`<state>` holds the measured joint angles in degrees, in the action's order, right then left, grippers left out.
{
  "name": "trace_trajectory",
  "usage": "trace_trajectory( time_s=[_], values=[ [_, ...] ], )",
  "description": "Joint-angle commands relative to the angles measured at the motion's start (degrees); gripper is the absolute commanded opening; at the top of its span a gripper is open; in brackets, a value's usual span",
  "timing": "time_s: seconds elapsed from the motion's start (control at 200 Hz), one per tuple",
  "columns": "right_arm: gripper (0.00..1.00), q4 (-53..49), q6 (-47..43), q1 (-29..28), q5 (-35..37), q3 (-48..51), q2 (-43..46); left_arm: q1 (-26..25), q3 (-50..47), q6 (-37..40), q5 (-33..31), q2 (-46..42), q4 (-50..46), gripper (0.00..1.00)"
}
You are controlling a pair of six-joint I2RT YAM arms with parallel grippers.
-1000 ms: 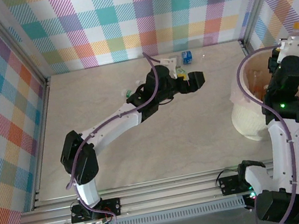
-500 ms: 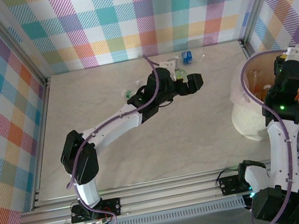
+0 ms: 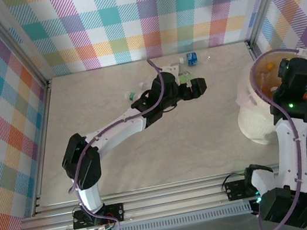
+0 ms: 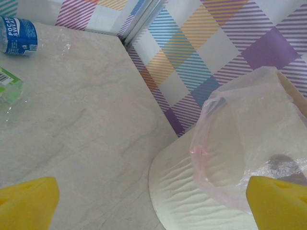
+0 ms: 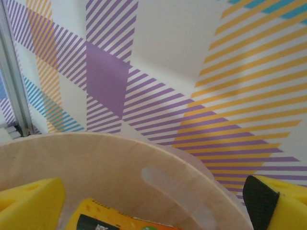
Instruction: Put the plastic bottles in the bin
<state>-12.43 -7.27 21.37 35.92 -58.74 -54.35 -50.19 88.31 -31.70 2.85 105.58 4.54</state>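
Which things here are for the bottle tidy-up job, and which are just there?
For the job:
- the bin
- the blue-label bottle on the table
- the green-label bottle on the table
- the orange-label bottle, already in the bin

Just there:
- the checked walls
- the metal frame
- the clear bag at the bin's rim

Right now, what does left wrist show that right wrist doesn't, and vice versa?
Left wrist, of the two: the table, with a blue-label bottle and a green-label bottle lying on it, and the bin from outside with its clear liner.
Right wrist, of the two: the bin's inner wall and a yellow item inside it.
Both: the bin, the plaid wall, and open yellow fingers holding nothing: left fingers, right fingers.
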Motion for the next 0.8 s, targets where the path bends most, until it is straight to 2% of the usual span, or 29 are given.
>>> trace_trajectory(
  time_s=[0.0,0.205,0.46,0.685,0.795],
  values=[
    [0.96,-7.4,5.3,0.3,-4.6,-3.4,-2.9,-0.1,1.1,1.1,-1.6,-1.9,-0.9,1.00],
    [1.00,-17.5,10.4,0.3,-15.2,-7.8,-8.8,-0.1,2.7,0.6,-2.0,-0.7,-2.6,1.00],
    [1.00,-23.0,8.0,0.3,-24.4,-10.1,-15.5,-0.1,4.7,0.1,-1.9,1.1,-4.2,1.00],
    [1.00,-23.5,7.2,0.3,-33.1,-12.1,-11.3,-0.1,5.9,0.1,-1.9,2.0,-4.9,1.00],
    [1.00,-22.0,15.7,0.3,-28.9,-12.8,-7.3,-0.1,6.3,0.1,-1.7,2.5,-4.9,1.00]
  ],
)
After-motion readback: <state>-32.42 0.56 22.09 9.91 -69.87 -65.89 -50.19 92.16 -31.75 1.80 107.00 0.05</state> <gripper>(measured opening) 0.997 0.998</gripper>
